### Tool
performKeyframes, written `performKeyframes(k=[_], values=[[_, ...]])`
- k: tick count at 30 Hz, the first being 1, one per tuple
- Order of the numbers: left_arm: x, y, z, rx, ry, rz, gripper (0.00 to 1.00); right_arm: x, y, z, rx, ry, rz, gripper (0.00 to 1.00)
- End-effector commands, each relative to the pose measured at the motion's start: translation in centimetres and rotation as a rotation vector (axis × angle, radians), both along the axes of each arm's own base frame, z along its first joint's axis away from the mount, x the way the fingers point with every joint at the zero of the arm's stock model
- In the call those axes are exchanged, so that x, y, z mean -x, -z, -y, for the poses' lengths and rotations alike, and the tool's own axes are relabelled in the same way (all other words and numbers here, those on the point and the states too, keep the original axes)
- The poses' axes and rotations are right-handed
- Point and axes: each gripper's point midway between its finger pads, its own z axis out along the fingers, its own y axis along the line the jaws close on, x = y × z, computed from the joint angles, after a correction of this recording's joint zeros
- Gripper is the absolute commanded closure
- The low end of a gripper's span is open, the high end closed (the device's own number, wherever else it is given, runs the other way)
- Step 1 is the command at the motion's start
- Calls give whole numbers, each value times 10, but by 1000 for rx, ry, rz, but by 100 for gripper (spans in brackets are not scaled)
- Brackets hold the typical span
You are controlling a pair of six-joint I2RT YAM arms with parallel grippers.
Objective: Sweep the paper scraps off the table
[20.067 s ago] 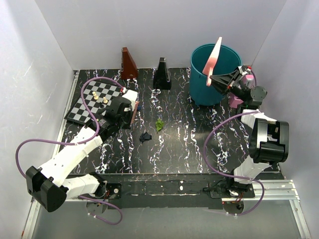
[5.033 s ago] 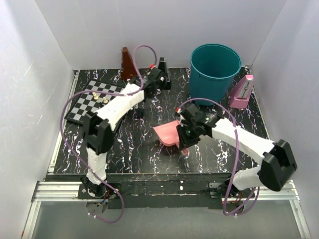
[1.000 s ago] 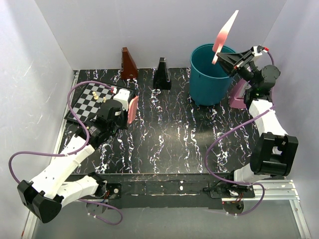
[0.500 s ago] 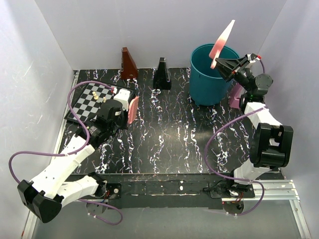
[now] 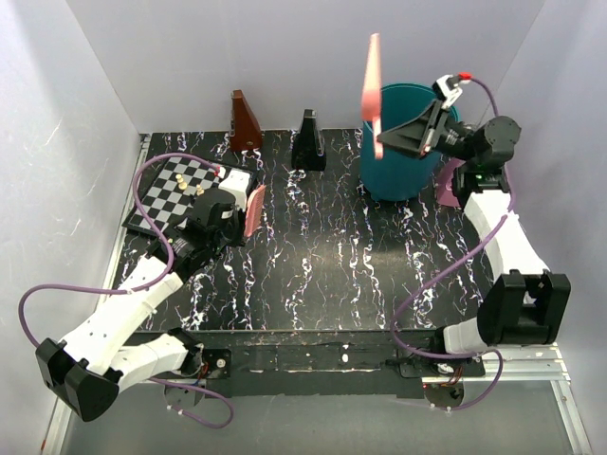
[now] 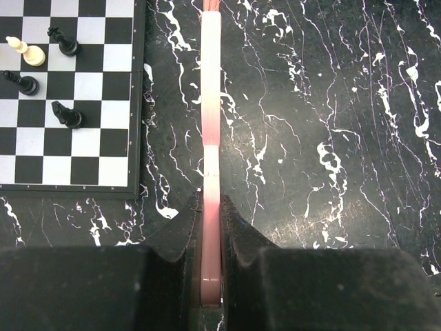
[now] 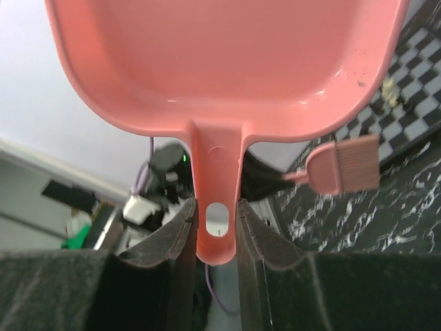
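No paper scraps show on the black veined table (image 5: pixel 332 265) in any view. My left gripper (image 5: pixel 237 216) is shut on the pink brush (image 5: pixel 253 209) and holds it well above the table just right of the chessboard. In the left wrist view the brush (image 6: pixel 210 103) runs edge-on from between my shut left gripper (image 6: pixel 210 214). My right gripper (image 5: pixel 391 142) is shut on the handle of the pink dustpan (image 5: pixel 371 85), raised on edge above the left rim of the teal bin (image 5: pixel 417 156). In the right wrist view the pan (image 7: pixel 227 62) looks empty above my right gripper (image 7: pixel 217 207).
A chessboard (image 5: pixel 166 194) with a few chess pieces (image 6: pixel 65 114) lies at the back left. A brown metronome (image 5: pixel 245 121) and a black one (image 5: pixel 308 140) stand at the back edge. A pink metronome (image 5: pixel 453 182) is partly hidden behind my right arm.
My right arm has swung the dustpan leftward and turned it more upright, now over the bin's left rim. The left arm and brush have barely moved.
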Motion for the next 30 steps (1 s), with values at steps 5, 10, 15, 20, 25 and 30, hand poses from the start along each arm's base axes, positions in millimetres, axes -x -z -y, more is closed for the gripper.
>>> performKeyframes(k=[5,10,15,20,25,30], values=[[-4,-7,2,6,2,27,100,69,84,-52,523,-69,117,99],[-4,-6,3,6,5,21,100,60,155,-39,806,17,-36,99],[-4,-4,3,1,8,17,100,55,215,-28,979,72,-115,99],[-5,-2,4,-2,13,9,100,40,268,-10,1243,178,-165,99],[-5,-1,4,-5,15,5,100,30,298,-18,1323,158,-189,99],[-5,0,5,-8,16,0,100,7,319,-29,1360,150,-194,99]])
